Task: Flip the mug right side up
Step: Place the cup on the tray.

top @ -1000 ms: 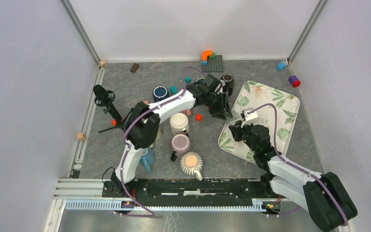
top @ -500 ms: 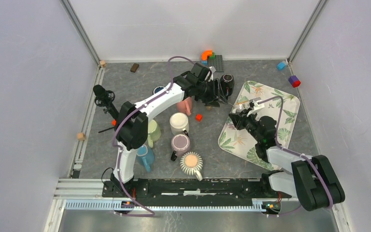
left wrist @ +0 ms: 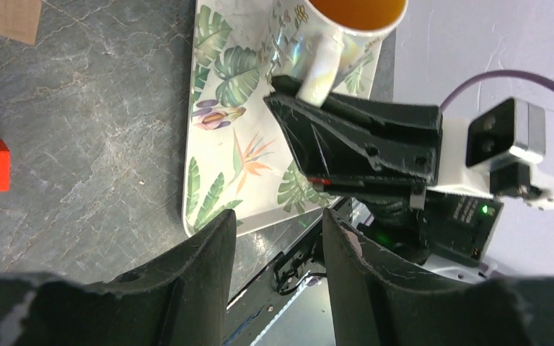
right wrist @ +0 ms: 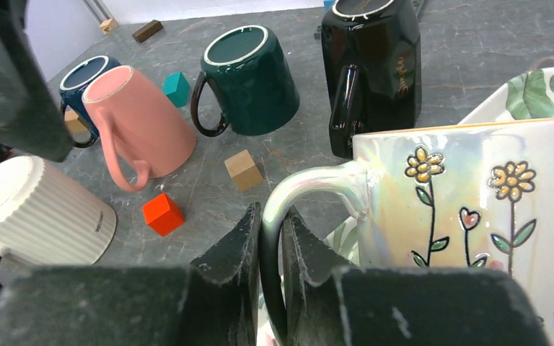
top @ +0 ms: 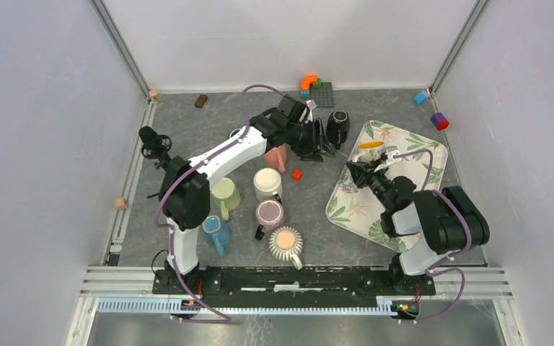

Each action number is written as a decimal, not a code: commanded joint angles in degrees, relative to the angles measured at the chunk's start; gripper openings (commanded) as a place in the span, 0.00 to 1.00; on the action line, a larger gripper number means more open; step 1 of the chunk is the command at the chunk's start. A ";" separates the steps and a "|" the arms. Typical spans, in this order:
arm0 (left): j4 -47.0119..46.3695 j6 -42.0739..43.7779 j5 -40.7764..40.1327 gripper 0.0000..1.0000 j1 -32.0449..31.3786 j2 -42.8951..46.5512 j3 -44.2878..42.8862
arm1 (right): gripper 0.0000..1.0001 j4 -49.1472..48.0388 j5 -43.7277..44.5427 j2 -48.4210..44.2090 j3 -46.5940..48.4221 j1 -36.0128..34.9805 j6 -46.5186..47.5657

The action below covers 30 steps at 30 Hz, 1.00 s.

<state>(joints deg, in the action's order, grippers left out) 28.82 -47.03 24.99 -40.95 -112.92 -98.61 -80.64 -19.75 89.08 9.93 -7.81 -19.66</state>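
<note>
Since a second ago my right arm has moved toward the far side and lifted, and the left arm has pulled away from the tray edge toward the far mugs. The right gripper (right wrist: 273,238) is pinched tight on the handle of the floral mug (right wrist: 476,209), which sits mouth up with its yellow inside showing from above. The mug is over the far left part of the leaf-print tray (top: 393,137), close to the tray's left edge. I cannot tell whether its base touches the tray. To the mug's right, bare leaf print runs on to the tray's far and right edges.

My left gripper (left wrist: 275,231) hangs with its fingers half open and nothing between them, above the grey table just left of the tray edge and apart from the right gripper. The black mug (right wrist: 375,65) stands mouth down near the tray's far left corner, with the dark green mug (right wrist: 249,79) beside it. The pink mug (right wrist: 141,122) stands mouth down, with a red cube (right wrist: 162,214) and a tan cube (right wrist: 244,169) on the table between it and the tray.
</note>
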 commanded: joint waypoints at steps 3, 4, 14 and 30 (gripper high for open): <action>-0.12 2.61 -0.15 0.54 -0.01 5.66 1.84 | 0.00 -31.62 -6.51 6.54 7.47 1.82 0.78; -0.12 2.72 -0.19 0.55 -0.08 5.86 2.08 | 0.00 -31.57 -6.87 7.12 8.46 2.30 -0.26; 1.21 3.77 -0.78 0.59 -0.01 3.11 -1.52 | 0.00 -31.58 -18.77 3.93 11.69 2.71 -3.41; 16.97 7.57 -9.21 0.55 -4.74 -11.05 -22.30 | 0.00 -31.55 -22.35 1.24 4.35 0.94 2.79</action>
<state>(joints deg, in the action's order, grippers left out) 39.55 -43.05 19.40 -44.14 -121.23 -116.51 -81.43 -41.36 92.82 14.11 -6.66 -20.75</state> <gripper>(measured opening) 0.563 0.179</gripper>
